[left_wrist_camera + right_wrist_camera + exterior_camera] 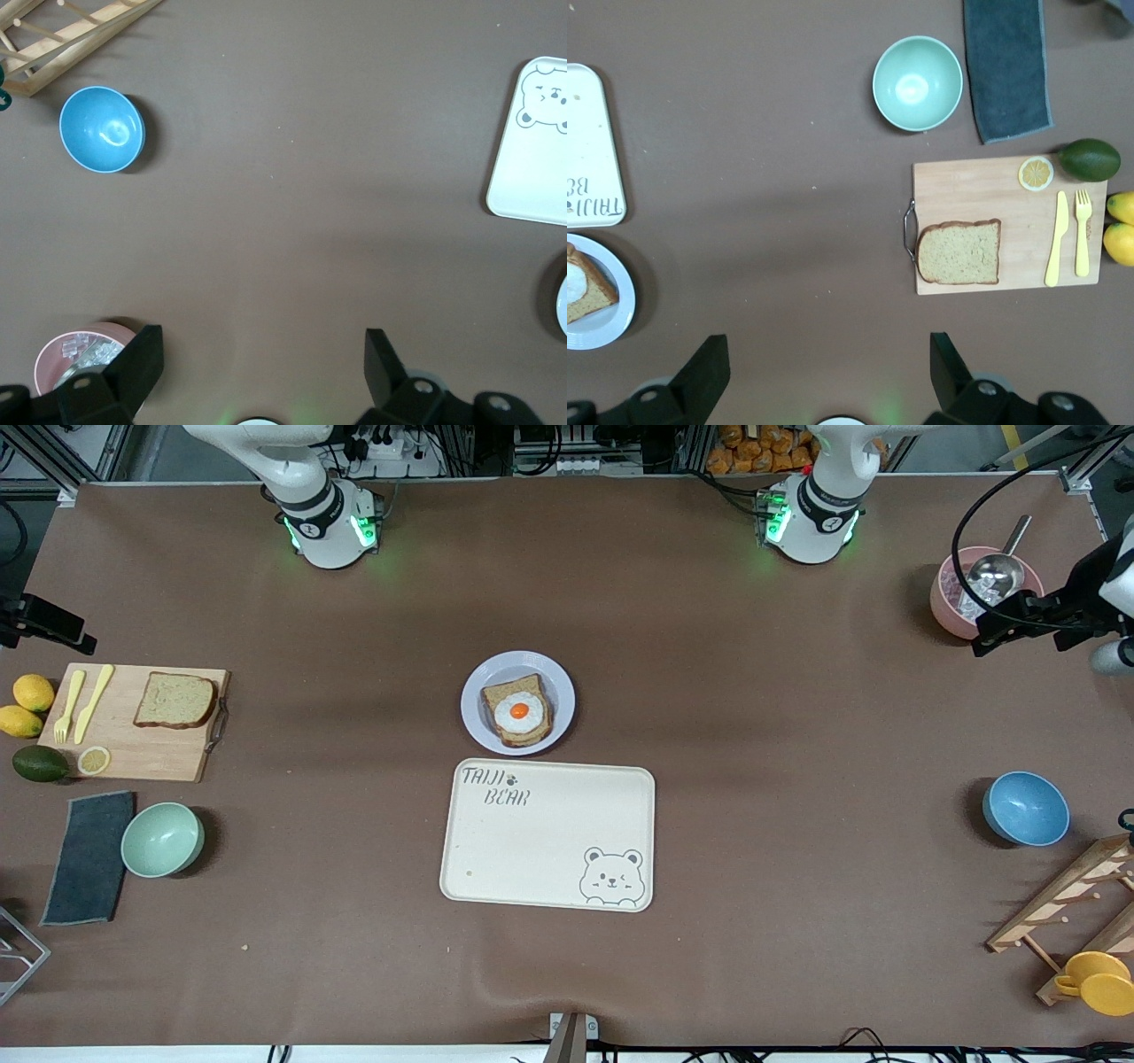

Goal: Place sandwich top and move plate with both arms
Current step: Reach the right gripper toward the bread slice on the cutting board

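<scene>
Both arms parked up high, nothing picked up yet.

The sandwich top (174, 700), a squarish brown wholemeal bread slice with darker crust, lies flat on a pale wooden cutting board (133, 755) at 9 o'clock from the small round lavender-white plate (556, 682). That plate sits mid-table, at 12 o'clock from the cream rectangular bear tray (547, 865), carrying the fried-egg slice (518, 710). Bread's probably light, soft and crumbly, so I'd pinch the crust edges gently. The plate looks smooth, stiff and slippery; rim grips from two sides seem safest. Right gripper (824, 363) hovers over bare table between board and plate, jaws wide apart. Left gripper (261, 359) waits near the pink bowl (62, 354), jaws spread too.
</scene>
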Tool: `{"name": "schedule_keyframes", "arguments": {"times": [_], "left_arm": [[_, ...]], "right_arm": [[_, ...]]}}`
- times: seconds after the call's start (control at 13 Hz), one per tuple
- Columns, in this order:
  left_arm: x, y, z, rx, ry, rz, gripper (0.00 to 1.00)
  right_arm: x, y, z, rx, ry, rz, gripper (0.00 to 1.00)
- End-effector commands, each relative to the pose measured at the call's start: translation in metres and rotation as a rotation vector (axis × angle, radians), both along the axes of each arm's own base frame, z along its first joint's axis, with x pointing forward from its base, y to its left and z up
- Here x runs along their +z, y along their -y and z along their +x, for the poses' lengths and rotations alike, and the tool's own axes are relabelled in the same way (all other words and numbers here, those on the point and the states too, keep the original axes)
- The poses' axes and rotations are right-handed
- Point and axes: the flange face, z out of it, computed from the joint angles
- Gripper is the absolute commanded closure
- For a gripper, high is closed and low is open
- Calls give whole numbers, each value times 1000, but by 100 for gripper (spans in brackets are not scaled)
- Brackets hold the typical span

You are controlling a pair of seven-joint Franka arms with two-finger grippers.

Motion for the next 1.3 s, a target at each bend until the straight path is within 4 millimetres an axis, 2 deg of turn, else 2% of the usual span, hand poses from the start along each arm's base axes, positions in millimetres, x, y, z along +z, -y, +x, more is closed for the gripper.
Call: {"name": "schedule_keyframes", "arguments": {"times": [0.0,0.23,0.54,0.77,0.92,1.07,1.23], "left_arm": [[1,0,-3,-7,-9,6,0],[-3,0,-3,-8,-17,6,0],[-7,3,-4,-12,-25,1,0],[-8,9,-4,-12,-28,2,0],[-12,15,-5,-24,-36,2,0],[-15,16,-5,-26,-42,2,0],[-19,16,-5,-32,-50,3,0]], "right_arm": [[-39,30,7,-55,-43,24,0],[-95,74,8,-128,-107,36,0],[-162,116,0,-161,-143,33,0],[-207,161,-18,-138,-138,53,0],[-241,177,-35,-131,-111,52,0],[-271,190,-41,-86,-98,57,0],[-298,226,-60,-36,-114,91,0]]}}
